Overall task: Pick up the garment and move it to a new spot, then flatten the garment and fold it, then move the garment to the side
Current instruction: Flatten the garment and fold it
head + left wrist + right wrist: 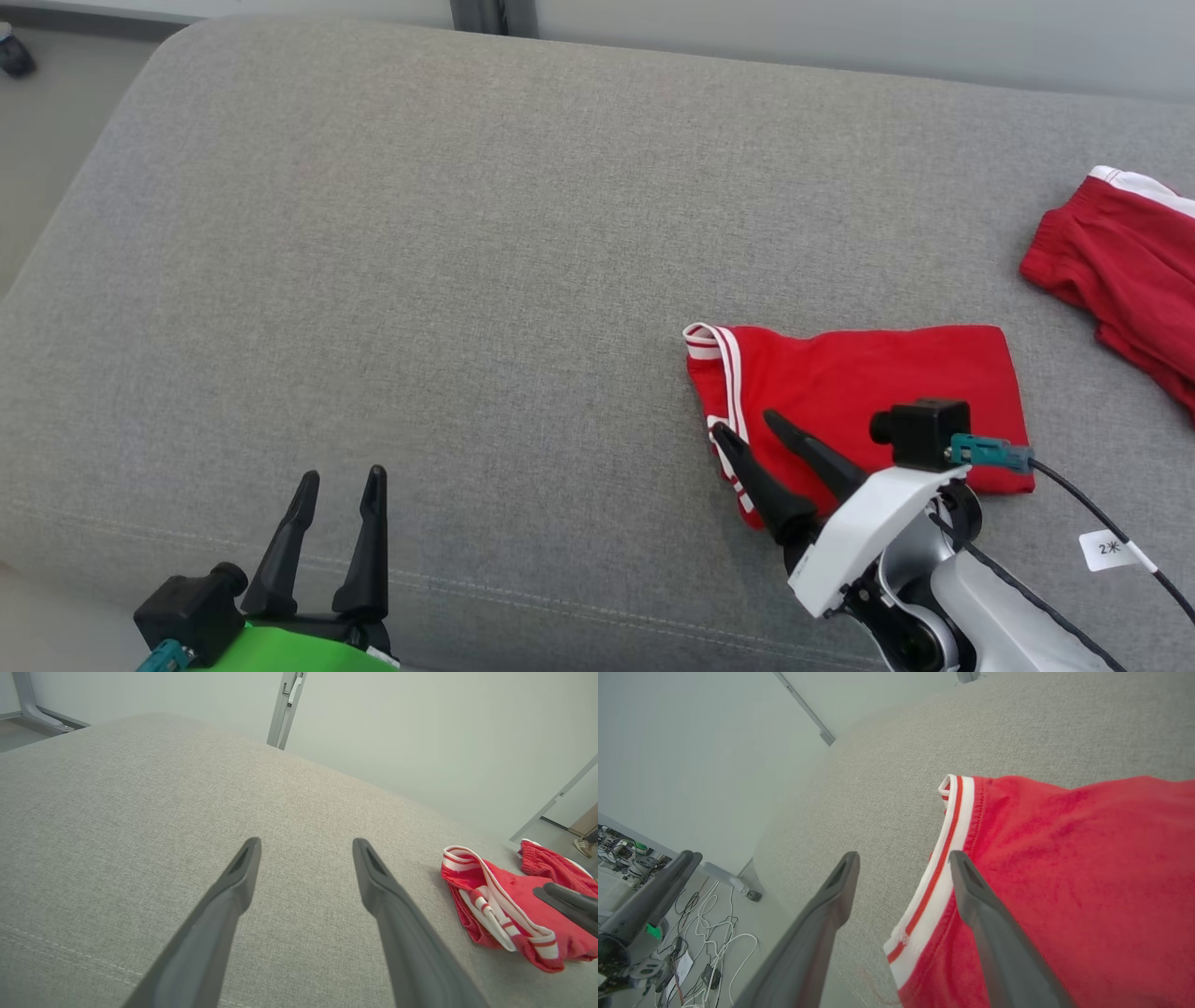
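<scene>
Lower right of the head view: we read one label, a small white tag (1109, 549) fixed on the black cable (1083, 501) that runs off toward the frame's right edge. It carries the figure "2", followed by a mark we take for the character "米".
</scene>
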{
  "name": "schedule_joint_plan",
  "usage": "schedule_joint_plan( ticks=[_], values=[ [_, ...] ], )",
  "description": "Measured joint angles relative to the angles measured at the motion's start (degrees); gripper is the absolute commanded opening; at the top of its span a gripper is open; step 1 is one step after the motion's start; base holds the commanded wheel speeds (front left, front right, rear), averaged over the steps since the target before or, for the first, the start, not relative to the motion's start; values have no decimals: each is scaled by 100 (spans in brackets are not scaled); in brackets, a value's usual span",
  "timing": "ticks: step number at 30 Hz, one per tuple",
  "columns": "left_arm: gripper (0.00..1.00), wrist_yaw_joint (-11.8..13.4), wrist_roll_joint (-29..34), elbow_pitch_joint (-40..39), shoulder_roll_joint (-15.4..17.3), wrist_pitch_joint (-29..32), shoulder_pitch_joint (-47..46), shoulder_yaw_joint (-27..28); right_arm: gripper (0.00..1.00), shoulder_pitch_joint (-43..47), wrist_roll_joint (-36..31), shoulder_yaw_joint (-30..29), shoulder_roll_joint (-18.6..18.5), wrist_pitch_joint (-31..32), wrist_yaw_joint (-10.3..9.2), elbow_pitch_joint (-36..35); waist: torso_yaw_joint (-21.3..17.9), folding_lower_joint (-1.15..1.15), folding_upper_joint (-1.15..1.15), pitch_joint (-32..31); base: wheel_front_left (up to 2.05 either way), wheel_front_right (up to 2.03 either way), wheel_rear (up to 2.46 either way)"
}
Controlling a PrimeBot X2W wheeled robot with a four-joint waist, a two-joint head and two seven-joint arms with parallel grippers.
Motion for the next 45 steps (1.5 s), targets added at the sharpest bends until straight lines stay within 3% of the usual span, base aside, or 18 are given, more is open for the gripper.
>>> schedule_joint_plan(
  ticks=[12, 21, 29, 36, 45],
  values=[
    [100, -1, 74, 33, 4, 0, 0, -42, 100, -61, 693, -385, 588, -102, -55, 519, -300, 0, 0, -110, 0, 0, 0],
    [100, -1, 125, 69, 91, 0, 91, 183, 100, 30, 686, -822, 390, -581, -68, 456, -672, 0, 0, -370, 0, 0, 0],
    [100, -1, 279, 93, 147, 0, 399, 286, 100, 209, -133, -920, -145, -1076, -417, 401, -1144, 0, 0, -622, 0, 0, 0],
    [100, -1, 353, 68, 141, 0, 572, 264, 100, 617, -780, -1017, -565, -1336, -572, 527, -1558, 0, 0, -847, 0, 0, 0],
    [100, -2, 385, 45, 126, 0, 583, 178, 100, 1209, -766, -1433, -621, -1426, -621, 860, -1664, 0, 0, -971, 0, 0, 0]
  ],
)
